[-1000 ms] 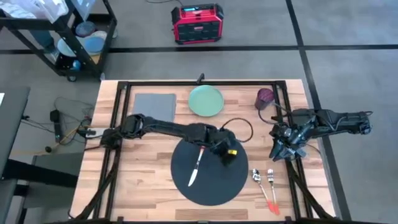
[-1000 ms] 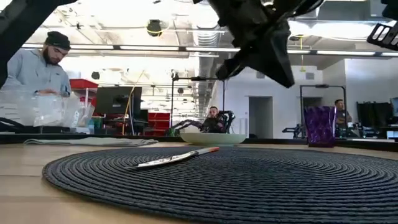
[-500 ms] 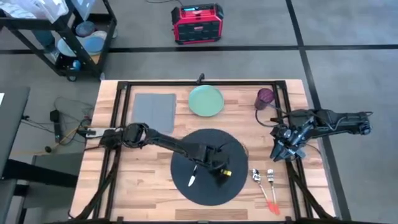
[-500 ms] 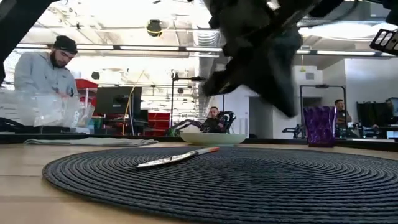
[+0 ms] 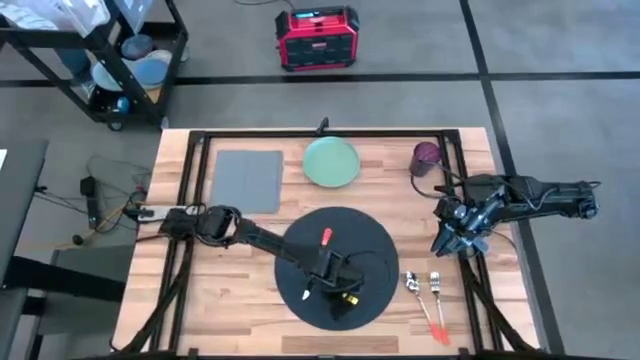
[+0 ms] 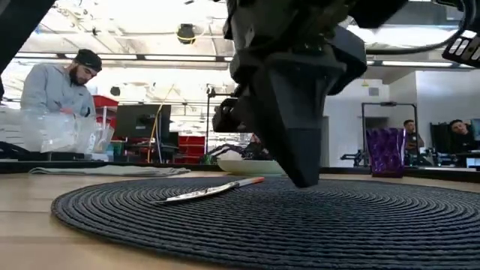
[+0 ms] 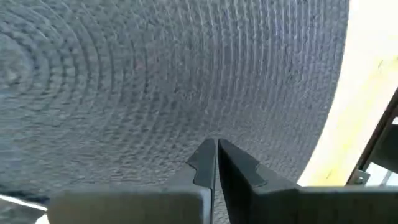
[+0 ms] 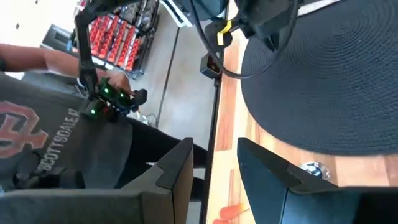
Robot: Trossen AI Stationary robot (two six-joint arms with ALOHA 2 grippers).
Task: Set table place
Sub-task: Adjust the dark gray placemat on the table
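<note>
The left gripper [image 5: 338, 303], fingers pressed together and empty, is hovering over the placemat [image 5: 365, 235] near the knife [image 5: 315, 272]; next it likely presses on the placemat to drag it

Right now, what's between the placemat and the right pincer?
In the high view, a spoon and fork on bare table, between placemat and right pincer.

L claw [image 5: 337, 306] closed; R claw [image 5: 452, 243] apart

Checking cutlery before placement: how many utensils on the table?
3. The knife lies on the placemat beside the left tool. The spoon and the fork lie on the table right of it.
</note>
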